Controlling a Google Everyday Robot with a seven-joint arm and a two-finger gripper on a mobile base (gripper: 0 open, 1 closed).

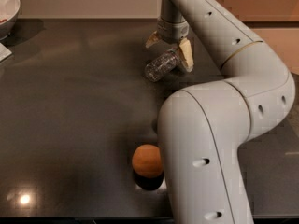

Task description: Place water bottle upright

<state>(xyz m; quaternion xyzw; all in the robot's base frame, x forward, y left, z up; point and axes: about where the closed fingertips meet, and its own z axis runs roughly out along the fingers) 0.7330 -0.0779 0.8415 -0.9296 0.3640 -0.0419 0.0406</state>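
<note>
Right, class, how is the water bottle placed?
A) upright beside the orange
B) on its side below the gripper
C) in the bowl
B: the water bottle lies on its side on the table, the gripper right above it, jaws spread.
</note>
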